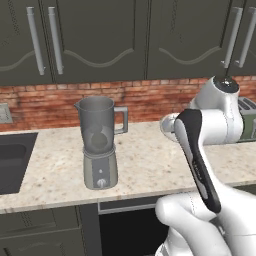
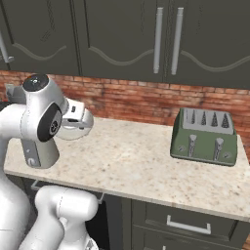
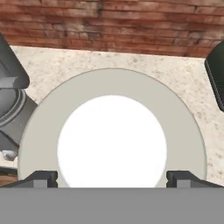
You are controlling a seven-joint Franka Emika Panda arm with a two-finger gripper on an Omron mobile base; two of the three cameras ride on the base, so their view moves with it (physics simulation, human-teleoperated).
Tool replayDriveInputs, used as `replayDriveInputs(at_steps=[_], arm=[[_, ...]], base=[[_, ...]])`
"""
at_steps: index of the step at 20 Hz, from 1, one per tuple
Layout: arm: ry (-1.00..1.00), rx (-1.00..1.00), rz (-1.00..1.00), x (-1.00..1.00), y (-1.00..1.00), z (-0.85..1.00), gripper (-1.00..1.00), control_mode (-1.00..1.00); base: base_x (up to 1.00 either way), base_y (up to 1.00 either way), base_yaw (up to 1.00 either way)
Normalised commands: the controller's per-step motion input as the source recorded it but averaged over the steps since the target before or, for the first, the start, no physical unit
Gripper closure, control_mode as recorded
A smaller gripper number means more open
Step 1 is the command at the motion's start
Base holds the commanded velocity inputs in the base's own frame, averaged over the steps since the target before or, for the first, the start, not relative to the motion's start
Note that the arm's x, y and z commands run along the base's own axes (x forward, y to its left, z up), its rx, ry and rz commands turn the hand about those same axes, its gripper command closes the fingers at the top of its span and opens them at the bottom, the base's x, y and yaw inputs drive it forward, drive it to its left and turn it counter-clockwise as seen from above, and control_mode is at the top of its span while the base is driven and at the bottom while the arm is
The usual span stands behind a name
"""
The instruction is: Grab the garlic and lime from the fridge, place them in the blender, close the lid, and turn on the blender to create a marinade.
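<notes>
**Lid stage reached; closing and switching on still to do**

Nearest, in the hand view: end effector spread wide, its two dark tips low in the frame at either side of the lid. Lid a round pale disc with a brighter white centre, filling the middle of that frame. Tips flank the rim, but contact not clear, so cannot tell whether the lid is truly pinched or merely straddled. Looks like the approach to a grasp, or its first closing.

In the left base view, lid peeks out at centre right beside the white arm, just above the desk. In the right base view, same disc at centre left, next to the wrist.

Further left in the left base view: blender upright on the desk, left of centre, jug mouth uncovered. Two rounded dark shapes show through the smoky jug wall, probably the garlic and lime already dropped in, though too dim to name with certainty. Knob on the base front untouched by anything.

Farthest back: brick wall and dark cupboards; green toaster at right of the right base view, well apart from the work.

Judgement: fetching and loading apparently done. Left: securing the lid, carrying it to the jug, seating it, turning the knob.
</notes>
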Motion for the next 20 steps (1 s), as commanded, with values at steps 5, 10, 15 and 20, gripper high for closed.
replayDriveInputs(at_steps=[5, 10, 15, 20], arm=[[0.0, 0.0, 0.0, -0.39, 0.32, 1.0, 1.0, -1.0], [0.0, 0.0, 0.0, -0.03, 0.61, 0.64, 1.0, -1.0], [0.02, 0.0, -0.03, 0.04, 0.86, 0.17, 1.0, -1.0], [0.01, 0.0, -0.02, 0.16, 0.85, 0.0, 1.0, -1.0]], base=[[0.0, 0.0, 0.0], [0.0, 0.0, 0.0], [0.0, 0.0, 0.0], [0.0, 0.0, 0.0]])
